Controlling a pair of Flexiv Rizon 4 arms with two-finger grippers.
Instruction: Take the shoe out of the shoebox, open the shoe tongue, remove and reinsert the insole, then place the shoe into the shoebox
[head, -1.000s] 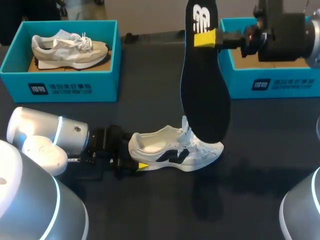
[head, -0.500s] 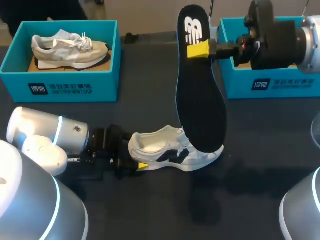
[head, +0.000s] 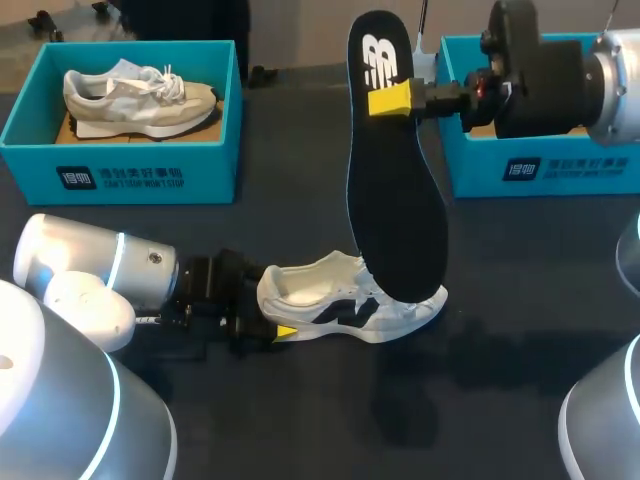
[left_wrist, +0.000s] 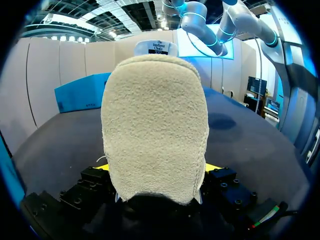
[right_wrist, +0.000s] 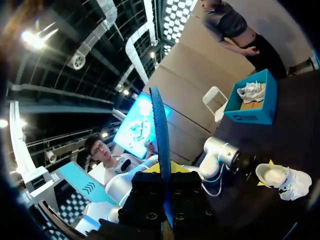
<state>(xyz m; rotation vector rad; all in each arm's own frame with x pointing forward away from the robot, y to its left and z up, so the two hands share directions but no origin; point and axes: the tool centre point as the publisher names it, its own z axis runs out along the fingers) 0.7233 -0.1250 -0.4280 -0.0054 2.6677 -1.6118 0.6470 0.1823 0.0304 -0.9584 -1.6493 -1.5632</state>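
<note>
A white shoe (head: 345, 298) with dark side marks stands on the dark table, toe to the right. My left gripper (head: 268, 322) is at its heel; in the left wrist view the fuzzy heel (left_wrist: 155, 125) fills the space between the two yellow tips, which press on both sides. My right gripper (head: 405, 98) is shut on a long black insole (head: 395, 200) near its heel end. The insole hangs down, and its toe end overlaps the shoe's front from this angle. In the right wrist view the insole (right_wrist: 161, 140) shows edge-on between the fingers, with the shoe (right_wrist: 282, 179) far below.
A teal shoebox (head: 30, 150) at the back left holds a beige shoe (head: 140, 97). A second teal shoebox (head: 540, 165) stands at the back right, partly behind my right arm. Bare dark tabletop lies in front of the white shoe.
My right gripper has shifted left with the insole, and the insole's lower end has swung left over the shoe's front. The left arm and the shoe have stayed in place.
</note>
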